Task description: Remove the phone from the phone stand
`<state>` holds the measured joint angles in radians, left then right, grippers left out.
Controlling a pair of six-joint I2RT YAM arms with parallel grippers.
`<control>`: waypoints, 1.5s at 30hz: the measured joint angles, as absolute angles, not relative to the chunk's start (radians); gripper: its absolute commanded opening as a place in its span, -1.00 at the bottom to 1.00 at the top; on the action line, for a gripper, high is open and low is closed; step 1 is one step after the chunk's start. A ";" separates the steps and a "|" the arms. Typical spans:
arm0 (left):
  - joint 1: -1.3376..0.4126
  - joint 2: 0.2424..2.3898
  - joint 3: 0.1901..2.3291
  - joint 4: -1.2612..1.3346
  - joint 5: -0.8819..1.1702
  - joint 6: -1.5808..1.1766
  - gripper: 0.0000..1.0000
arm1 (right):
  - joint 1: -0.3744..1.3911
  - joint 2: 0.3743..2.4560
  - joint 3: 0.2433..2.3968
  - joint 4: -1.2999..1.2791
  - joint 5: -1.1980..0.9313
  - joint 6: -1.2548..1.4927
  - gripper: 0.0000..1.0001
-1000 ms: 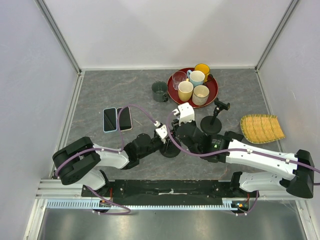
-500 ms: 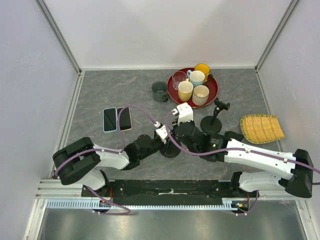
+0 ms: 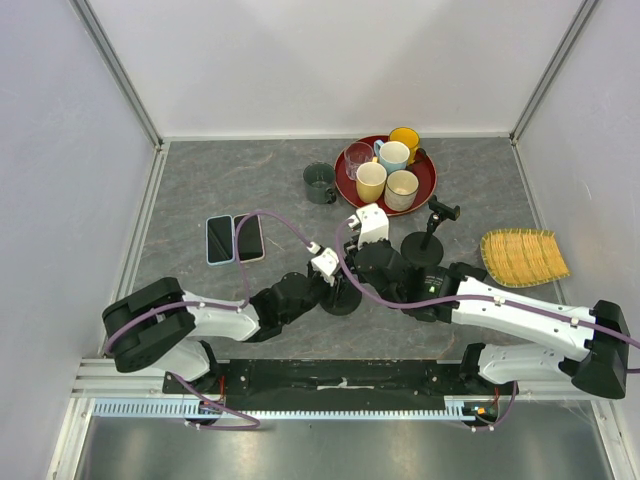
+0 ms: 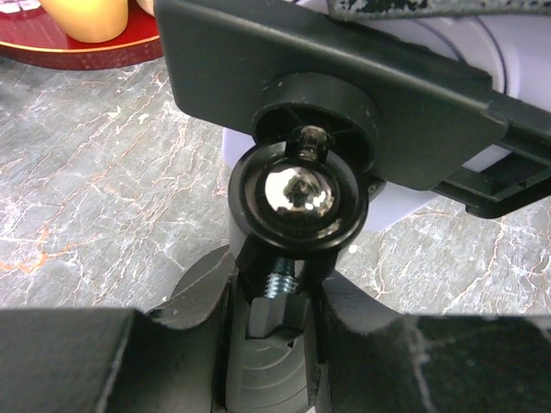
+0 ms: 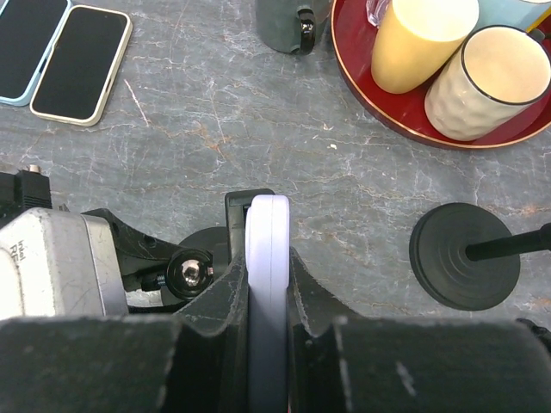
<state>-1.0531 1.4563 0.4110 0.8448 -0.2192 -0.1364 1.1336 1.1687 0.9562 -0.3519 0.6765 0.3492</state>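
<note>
while the phone (image 5: pixel 267 245) sits edge-up in the clamp of the phone stand (image 4: pixel 297 194), both pincers are committed. the right pincer (image 5: pixel 267 280) is clenched on the phone's two faces. the left pincer (image 4: pixel 274 323) is clamped on the stand's stem just under the ball joint. by my reading the phone is not yet out of the clamp.

risks:
- the clamp looks snug. an off-axis pull could swivel the ball joint or drag the stand off its round base instead of freeing the phone.
- the left hold is the only guard against that. if it slips on the stem, the stand tips.
- i cannot tell how much of the phone the pads cover. a smooth case might twist or slide once free and drop to the desk (image 3: pixel 230 180).
- both wrists crowd right at the stand, so a careless lift may knock one arm on the other.

surroundings, placed from the stand:
- a second, empty stand (image 3: pixel 425 245) is near on its right, the likeliest thing to be clipped by the right arm.
- the red tray (image 3: pixel 341 186) of cups lies beyond, with a green mug (image 3: pixel 320 183) beside it. both are apart from a straight lift.
- two phones (image 3: pixel 235 239) lie flat to the left and beyond, well apart.
- a woven mat (image 3: pixel 522 257) lies further right, past the empty stand.
- i see nothing over the clamp but the right pincer itself.
</note>
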 measured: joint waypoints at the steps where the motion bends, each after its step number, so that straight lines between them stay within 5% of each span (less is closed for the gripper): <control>1: -1.055 1.452 0.414 0.834 -0.229 -0.143 -0.96 | 1.134 1.169 0.956 -0.352 0.677 0.353 -1.00; 45: -0.963 1.276 0.382 0.667 -0.152 -0.399 -0.96 | 1.108 1.145 0.984 -0.469 0.756 0.768 -1.00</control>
